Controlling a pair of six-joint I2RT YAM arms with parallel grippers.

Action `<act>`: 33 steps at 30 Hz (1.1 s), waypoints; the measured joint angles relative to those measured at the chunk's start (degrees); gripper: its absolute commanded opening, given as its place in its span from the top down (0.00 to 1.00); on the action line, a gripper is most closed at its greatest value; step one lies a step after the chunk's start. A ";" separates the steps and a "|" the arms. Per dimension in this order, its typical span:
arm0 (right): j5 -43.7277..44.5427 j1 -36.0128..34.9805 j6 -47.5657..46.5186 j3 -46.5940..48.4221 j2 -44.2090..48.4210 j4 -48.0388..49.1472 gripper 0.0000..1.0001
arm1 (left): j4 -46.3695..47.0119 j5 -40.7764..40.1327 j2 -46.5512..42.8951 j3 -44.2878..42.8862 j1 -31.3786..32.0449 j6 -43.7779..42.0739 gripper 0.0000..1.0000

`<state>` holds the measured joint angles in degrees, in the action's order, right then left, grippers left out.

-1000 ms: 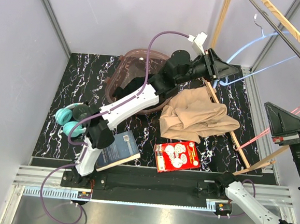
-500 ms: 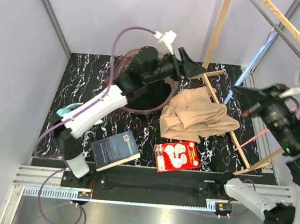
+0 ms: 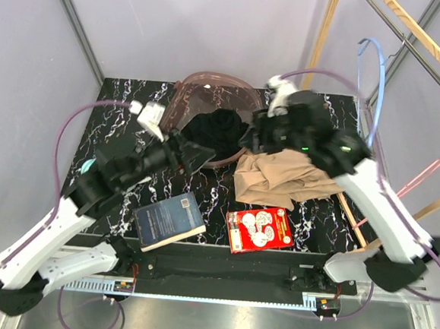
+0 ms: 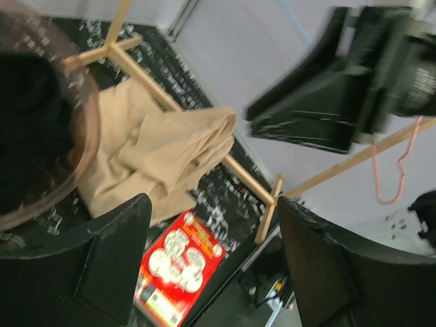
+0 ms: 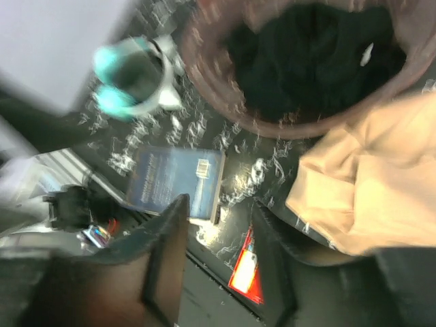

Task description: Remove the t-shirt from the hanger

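Observation:
The tan t-shirt [image 3: 287, 177] lies crumpled on the black marbled table, right of centre, and it also shows as the t-shirt [image 4: 153, 146] and t-shirt [image 5: 368, 184] in the wrist views. A blue hanger [image 3: 370, 81] hangs bare from the rack at the upper right. My left gripper [image 3: 190, 151] hovers left of centre and is open and empty [image 4: 214, 262]. My right gripper [image 3: 254, 137] reaches over the t-shirt's far left edge beside the basket. It is open [image 5: 218, 235] with nothing between its fingers.
A brown basket [image 3: 181, 93] holding a black garment stands at the back centre. A blue book [image 3: 168, 221] and a red packet [image 3: 259, 228] lie near the front edge. Teal headphones [image 5: 129, 85] sit at the left. The wooden rack's base [image 3: 349, 213] runs along the right, with a pink hanger [image 3: 433, 162] there.
The left gripper drew back from the rack to the table's left. The right arm swung in from the right edge over the middle. Both grippers opened, and the blue hanger swung back upright.

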<state>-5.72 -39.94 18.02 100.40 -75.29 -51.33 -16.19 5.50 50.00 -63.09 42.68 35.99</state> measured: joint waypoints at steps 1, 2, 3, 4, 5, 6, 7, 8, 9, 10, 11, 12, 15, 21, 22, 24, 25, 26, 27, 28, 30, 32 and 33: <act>2.03 -1.46 0.09 -0.90 -2.45 0.02 0.34 | -1.09 -0.55 -2.45 2.01 0.00 -0.11 0.21; 3.56 -1.92 0.31 -2.36 -4.26 0.22 0.25 | -2.16 -1.07 -4.55 3.80 0.00 -0.17 0.21; 5.16 -2.84 0.52 -4.79 -5.42 0.87 0.20 | -3.45 -1.51 -6.62 5.55 0.00 -0.15 0.21; 6.75 -3.10 0.92 -7.87 -6.16 1.03 0.15 | -4.68 -1.92 -8.57 7.10 -0.02 -0.13 0.21; 8.31 -3.15 1.29 -11.43 -6.34 1.46 0.11 | -5.81 -2.34 -10.51 8.31 -0.02 -0.11 0.21; 10.01 -3.15 1.77 -15.17 -6.05 1.92 0.00 | -7.08 -2.60 -12.13 9.16 -0.02 -0.09 0.21; 11.76 -3.13 2.23 -18.47 -5.66 2.32 0.00 | -8.31 -2.82 -13.62 9.77 0.00 -0.04 0.21; 13.81 -3.13 2.71 -22.69 -4.83 3.23 0.00 | -9.01 -3.10 -15.10 10.34 -0.02 -0.02 0.21; 15.19 -3.13 3.34 -25.16 -4.26 3.58 0.00 | -9.70 -3.34 -16.17 10.62 -0.02 0.02 0.21; 17.35 -3.15 4.48 -28.28 -3.41 3.93 0.00 | -10.43 -3.69 -17.90 11.19 -0.02 0.07 0.21; 18.64 -3.15 5.33 -29.83 -3.02 4.00 0.00 | -10.99 -3.87 -19.04 11.50 -0.02 0.13 0.21; 20.11 -3.13 6.75 -31.54 -2.54 4.70 0.00 | -11.30 -4.09 -20.20 11.96 -0.02 0.33 0.21; 24.44 -3.15 12.92 -34.93 -1.64 6.82 0.00 | -11.69 -4.39 -21.66 12.66 -0.02 0.70 0.21; 33.18 -3.15 29.05 -37.88 -1.18 8.63 0.00 | -12.09 -4.48 -21.29 13.14 -0.02 1.55 0.21; 34.32 -3.13 32.00 -37.94 -1.18 8.66 0.00 | -12.07 -4.46 -21.29 13.31 -0.02 1.62 0.21; 36.68 -3.13 37.90 -37.94 -1.36 8.68 0.00 | -12.13 -4.44 -21.38 13.75 -0.02 1.88 0.21; 37.31 -3.13 39.95 -37.94 -1.51 8.61 0.00 | -12.24 -4.44 -21.49 14.01 0.00 2.01 0.21; 38.32 -3.10 42.58 -37.94 -1.75 8.46 0.00 | -12.39 -4.44 -21.62 14.23 -0.02 2.08 0.21; 39.26 -3.06 45.31 -37.97 -1.99 8.28 0.00 | -12.44 -4.44 -21.88 14.56 -0.02 2.25 0.21; 39.93 -2.99 47.93 -38.05 -2.16 8.20 0.00 | -12.48 -4.44 -22.29 14.91 -0.02 2.45 0.21; 41.38 -2.64 53.86 -39.17 -2.05 8.28 0.00 | -12.74 -4.44 -23.08 15.34 -0.02 2.75 0.21; 42.29 -1.84 59.06 -41.09 -1.97 8.22 0.00 | -12.83 -4.44 -23.78 15.58 -0.02 3.06 0.21; 42.42 -1.38 60.81 -41.83 -1.97 8.17 0.00 | -12.85 -4.44 -23.93 15.61 -0.02 3.10 0.21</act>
<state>36.71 -41.32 78.83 58.57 -77.25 -43.16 -29.04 1.06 26.06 -47.48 42.65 39.09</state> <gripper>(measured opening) 0.994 0.781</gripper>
